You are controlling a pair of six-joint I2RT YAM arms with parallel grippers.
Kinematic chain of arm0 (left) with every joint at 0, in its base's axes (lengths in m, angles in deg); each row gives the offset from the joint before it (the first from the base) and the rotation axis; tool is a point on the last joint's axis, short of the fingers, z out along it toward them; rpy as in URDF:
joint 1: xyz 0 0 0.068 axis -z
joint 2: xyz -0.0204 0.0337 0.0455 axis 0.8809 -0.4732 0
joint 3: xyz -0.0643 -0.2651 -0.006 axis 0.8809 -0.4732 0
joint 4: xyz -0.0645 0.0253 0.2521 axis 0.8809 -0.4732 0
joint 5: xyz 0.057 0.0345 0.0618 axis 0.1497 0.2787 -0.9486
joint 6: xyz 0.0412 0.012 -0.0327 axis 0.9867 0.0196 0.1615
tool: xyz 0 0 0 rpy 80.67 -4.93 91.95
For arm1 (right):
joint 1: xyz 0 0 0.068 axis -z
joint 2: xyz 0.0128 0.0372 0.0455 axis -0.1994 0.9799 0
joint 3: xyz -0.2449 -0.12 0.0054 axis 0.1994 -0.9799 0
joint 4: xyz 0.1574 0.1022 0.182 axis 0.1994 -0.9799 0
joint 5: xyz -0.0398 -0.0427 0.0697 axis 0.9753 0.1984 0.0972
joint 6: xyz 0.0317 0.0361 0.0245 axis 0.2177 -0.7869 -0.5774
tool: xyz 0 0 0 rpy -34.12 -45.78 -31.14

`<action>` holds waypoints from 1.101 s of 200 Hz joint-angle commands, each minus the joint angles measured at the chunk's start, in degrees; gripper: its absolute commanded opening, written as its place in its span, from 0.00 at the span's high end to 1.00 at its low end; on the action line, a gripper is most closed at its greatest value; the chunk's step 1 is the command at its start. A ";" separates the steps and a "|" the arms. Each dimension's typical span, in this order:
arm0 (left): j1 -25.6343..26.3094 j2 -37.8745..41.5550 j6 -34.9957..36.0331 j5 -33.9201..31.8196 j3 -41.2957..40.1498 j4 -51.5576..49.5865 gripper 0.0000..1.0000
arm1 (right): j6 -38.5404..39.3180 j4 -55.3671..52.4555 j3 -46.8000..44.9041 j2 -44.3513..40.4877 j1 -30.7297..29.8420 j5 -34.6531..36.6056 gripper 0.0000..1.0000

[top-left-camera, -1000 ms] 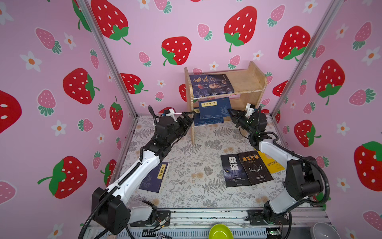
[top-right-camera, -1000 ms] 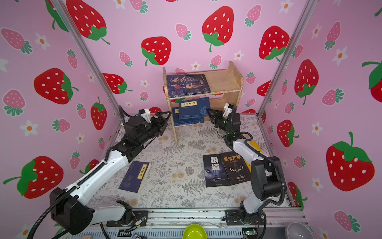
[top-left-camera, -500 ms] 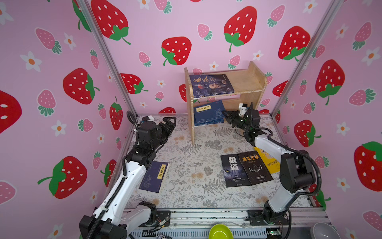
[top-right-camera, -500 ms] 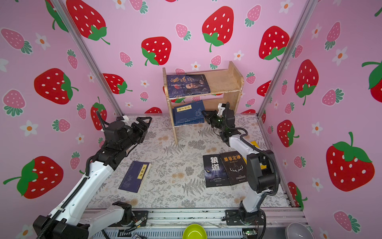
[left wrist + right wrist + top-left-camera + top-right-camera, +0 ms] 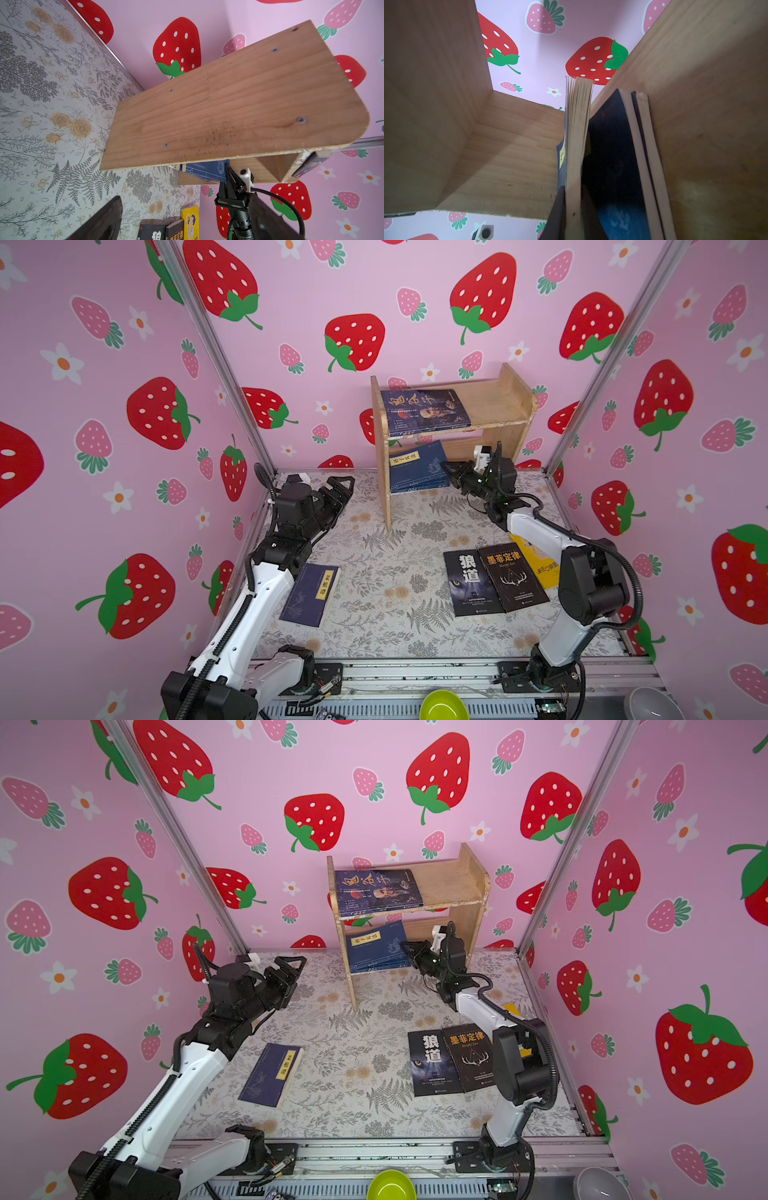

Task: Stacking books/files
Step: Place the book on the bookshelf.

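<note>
At the far left a navy book (image 5: 309,591) with a yellow title label lies flat and alone on the floral mat (image 5: 386,572), just beside the left arm's white link. Both top views show it (image 5: 272,1075). Behind it the left gripper (image 5: 344,494) hangs over the mat with its jaws spread wide, nothing between them and touching nothing. In the left wrist view two dark, blurred fingers show, cut off by the frame's edge.

Further right the wooden shelf (image 5: 505,406) stands at the back wall. A blue portrait book (image 5: 424,412) lies face up at the left end of its upper board. In the lower bay a navy pile (image 5: 419,483) lies flat, and the top navy book (image 5: 415,458), yellow-labelled, tilts up off it. The right gripper (image 5: 449,469) is clamped narrow on that book's right edge. The right wrist view shows the book's pages pinched between the dark fingers (image 5: 557,216) and fanning apart at the far end, with two more books lying flat against the board beneath.

On the mat to the right, a wolf-eyed black book (image 5: 469,583) and an antlered black book (image 5: 513,576) lie side by side with edges touching. A yellow book (image 5: 542,568) lies just past them, largely hidden by the right arm. The top views do not settle how many books the navy pile holds.
</note>
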 commanded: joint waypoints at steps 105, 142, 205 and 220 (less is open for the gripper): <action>-1.34 -1.05 0.45 3.33 -0.84 1.39 0.04 | 7.65 -12.78 5.08 0.78 -1.78 2.91 0.60; -1.49 -1.29 1.12 3.61 -0.60 0.86 0.05 | 12.67 -21.68 8.82 0.15 -2.14 6.07 0.45; -1.56 -2.10 3.10 3.51 0.37 -0.23 0.05 | 18.69 -30.99 12.45 -0.60 -3.37 13.24 0.32; -1.59 -2.40 3.42 3.65 0.48 -0.30 0.05 | 19.56 -31.82 12.98 -0.60 -3.45 14.29 0.31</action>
